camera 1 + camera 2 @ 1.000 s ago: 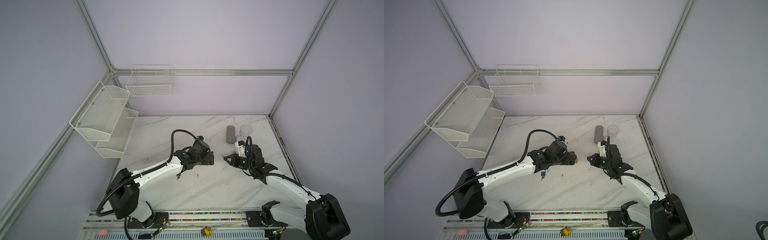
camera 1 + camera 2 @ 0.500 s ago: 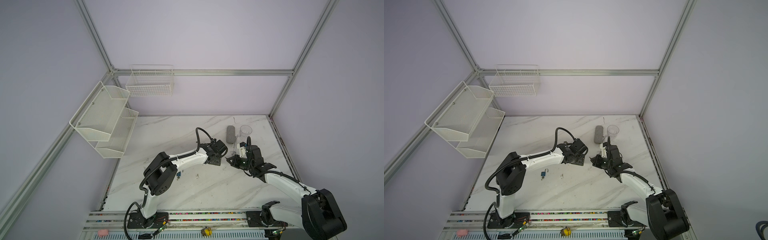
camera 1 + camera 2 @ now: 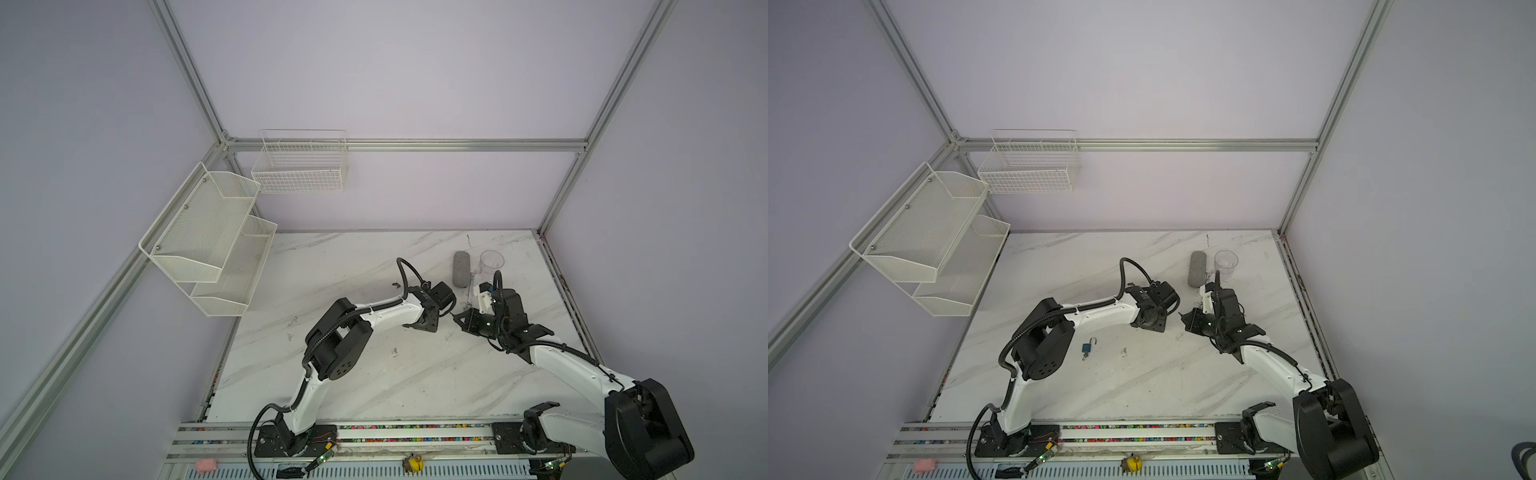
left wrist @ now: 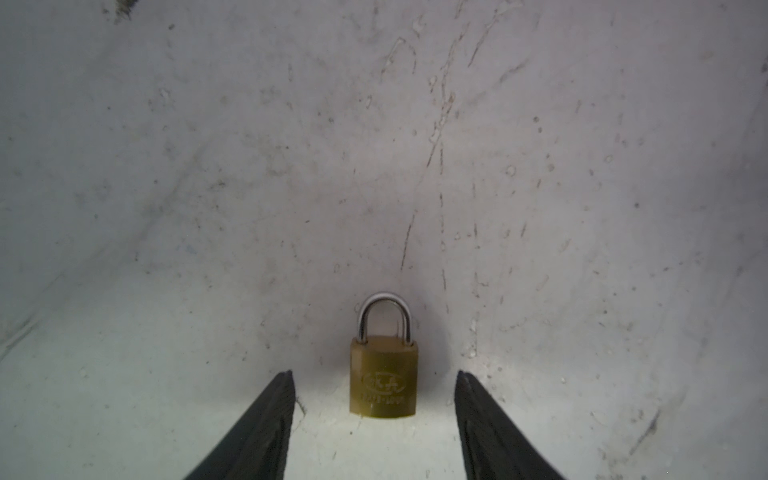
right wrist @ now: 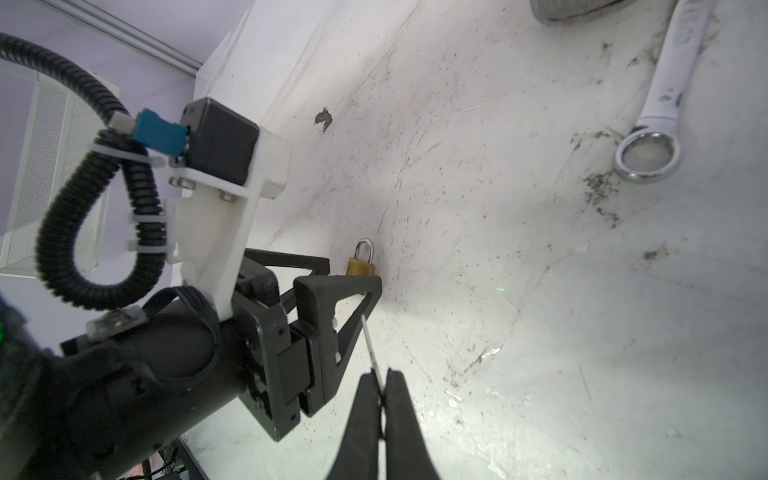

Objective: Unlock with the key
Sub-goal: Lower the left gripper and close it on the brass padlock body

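While the left gripper (image 4: 374, 374) stands with its fingers (image 4: 266, 424) apart around the brass padlock (image 4: 383, 376), the right gripper (image 5: 382, 376) is clamped on the thin key (image 5: 369, 340).

The padlock lies flat and free on the marble table (image 4: 540, 166), shackle closed, between the two left fingers and touching neither; its keyhole I cannot see. The main danger, I think, is that the fingers meet the lock off-centre, so it slides or turns on the smooth stone instead of being caught. The key is pinched only at its end, so it may swing in the grip when pushed into the keyway. In the right wrist view a left finger stands between key and lock, so the two grippers could hit each other.
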`<state>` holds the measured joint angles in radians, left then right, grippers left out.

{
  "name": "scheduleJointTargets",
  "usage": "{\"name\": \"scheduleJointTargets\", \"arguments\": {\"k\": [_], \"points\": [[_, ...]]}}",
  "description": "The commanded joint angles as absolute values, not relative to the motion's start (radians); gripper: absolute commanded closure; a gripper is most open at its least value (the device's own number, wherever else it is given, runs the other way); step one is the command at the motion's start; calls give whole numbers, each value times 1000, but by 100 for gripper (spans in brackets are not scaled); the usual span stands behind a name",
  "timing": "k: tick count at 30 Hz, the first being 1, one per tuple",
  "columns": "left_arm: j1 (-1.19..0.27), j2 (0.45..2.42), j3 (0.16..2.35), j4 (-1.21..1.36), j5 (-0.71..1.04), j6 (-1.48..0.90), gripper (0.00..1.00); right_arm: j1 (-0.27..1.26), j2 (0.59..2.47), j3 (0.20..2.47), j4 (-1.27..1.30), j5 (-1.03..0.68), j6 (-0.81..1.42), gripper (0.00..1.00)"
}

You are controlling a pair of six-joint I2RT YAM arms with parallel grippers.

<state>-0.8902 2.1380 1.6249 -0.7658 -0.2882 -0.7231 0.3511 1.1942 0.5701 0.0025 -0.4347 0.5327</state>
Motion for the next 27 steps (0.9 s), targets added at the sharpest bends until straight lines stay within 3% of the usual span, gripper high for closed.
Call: {"name": "scheduleJointTargets", "arguments": {"k": [1,13,27], "points": [[-885,2154,1726,-776,-292,-743,40,345,1190,601,-26,-442,509,100],[-882,2211,1768,-788,-282,-762,62,345,1196,594,-12,-467,497,100],[-888,2148,1631,-801,-305,-843,67,344,1198,594,-12,-479,488,100]]}}
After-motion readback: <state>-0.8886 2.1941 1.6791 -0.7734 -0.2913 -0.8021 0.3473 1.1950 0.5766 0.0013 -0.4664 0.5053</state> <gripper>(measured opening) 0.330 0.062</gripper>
